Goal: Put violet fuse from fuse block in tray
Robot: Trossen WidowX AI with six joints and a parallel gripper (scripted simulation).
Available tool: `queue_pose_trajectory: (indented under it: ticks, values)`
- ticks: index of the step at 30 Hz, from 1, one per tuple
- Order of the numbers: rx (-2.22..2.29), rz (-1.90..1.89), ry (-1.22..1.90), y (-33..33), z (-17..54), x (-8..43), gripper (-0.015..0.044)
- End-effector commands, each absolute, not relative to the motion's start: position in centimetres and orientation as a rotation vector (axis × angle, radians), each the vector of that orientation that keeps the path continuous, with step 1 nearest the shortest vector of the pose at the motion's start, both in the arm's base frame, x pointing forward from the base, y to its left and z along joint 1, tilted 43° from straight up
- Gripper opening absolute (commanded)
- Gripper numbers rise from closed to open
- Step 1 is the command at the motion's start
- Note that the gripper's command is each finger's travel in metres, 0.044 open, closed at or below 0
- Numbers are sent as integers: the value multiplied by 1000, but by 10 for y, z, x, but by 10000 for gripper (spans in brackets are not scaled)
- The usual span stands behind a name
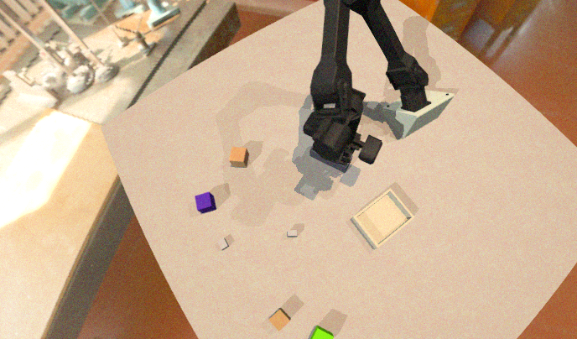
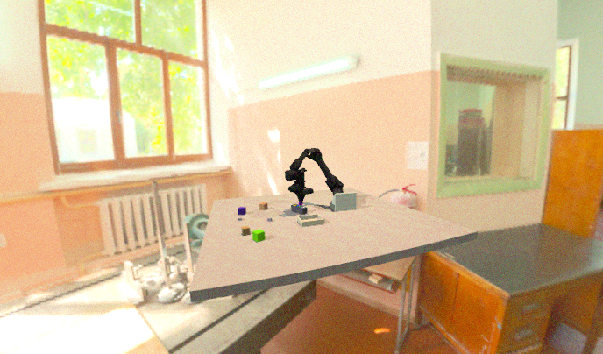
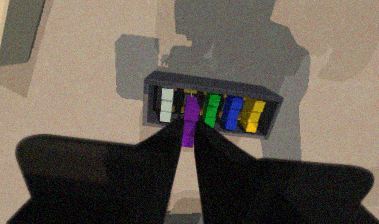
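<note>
My claw (image 1: 345, 159) (image 2: 300, 201) (image 3: 189, 125) points down at the fuse block (image 1: 330, 162) (image 2: 298, 209) (image 3: 212, 84), its fingertips pinching the violet fuse (image 2: 300, 204) (image 3: 190, 122), which stands out above the white (image 3: 166, 105), green (image 3: 212, 110), blue (image 3: 233, 113) and yellow (image 3: 254, 116) fuses in the block's row. In the top view, the pale, shallow tray (image 1: 363, 234) (image 2: 311, 223) sits on the worktop (image 1: 463, 252) (image 2: 360, 237) to the right of the block and nearer the bottom edge, with nothing in it. Over to the left lie a purple cube (image 1: 205, 202) (image 2: 242, 210) and an orange cube (image 1: 238, 156) (image 2: 263, 206).
</note>
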State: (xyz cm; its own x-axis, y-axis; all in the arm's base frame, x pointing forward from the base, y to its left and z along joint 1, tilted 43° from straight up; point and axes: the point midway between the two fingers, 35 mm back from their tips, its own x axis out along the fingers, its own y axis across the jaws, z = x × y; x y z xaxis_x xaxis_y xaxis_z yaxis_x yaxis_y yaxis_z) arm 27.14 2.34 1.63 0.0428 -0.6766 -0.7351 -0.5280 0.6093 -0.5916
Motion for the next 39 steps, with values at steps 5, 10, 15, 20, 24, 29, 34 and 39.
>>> queue_pose_trajectory:
  ticks: [5, 10, 15, 20, 24, 29, 34, 39]
  values:
    - [-1017, -152, 1610, 27, 21, 272, 0]
    - [-1017, -152, 1610, 32, 26, 271, 0]
    - [-1017, -151, 1610, 37, 32, 271, 0]
    - [-1017, -151, 1610, 41, 36, 271, 0]
    - [-1015, -149, 1609, 47, 32, 272, 0]
    - [-1011, -141, 1608, 69, 17, 277, 0]
    - [-1008, -135, 1607, 91, 1, 280, 0]
    - [-1005, -132, 1606, 113, -16, 280, 0]
